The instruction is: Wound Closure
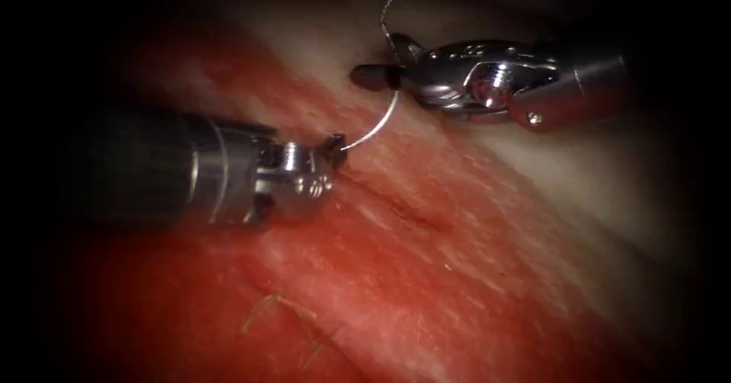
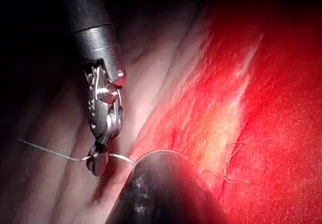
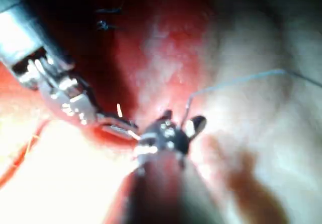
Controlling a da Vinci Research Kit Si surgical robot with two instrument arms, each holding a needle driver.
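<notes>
Nearest you, cut ends of thread (image 1: 285,318) lie on the red tissue (image 1: 457,276). Your left claw (image 1: 335,147) pinches one end of the curved needle (image 1: 377,128) beside the cut (image 1: 396,204); beyond, your right claw (image 1: 381,76) stands open around the other end, thread (image 1: 392,2) trailing upward. Seemingly a handover, needle clear of tissue

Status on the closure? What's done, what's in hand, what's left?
Done: no stitch shows across the dark cut in the red and pale pork tissue.

In hand: the curved steel needle spans both tools, above the tissue. The left arm's tool grips one end, the right arm's tool stands open around the other, where the thin grey thread trails off.

Left: the cut still lies open.
</notes>
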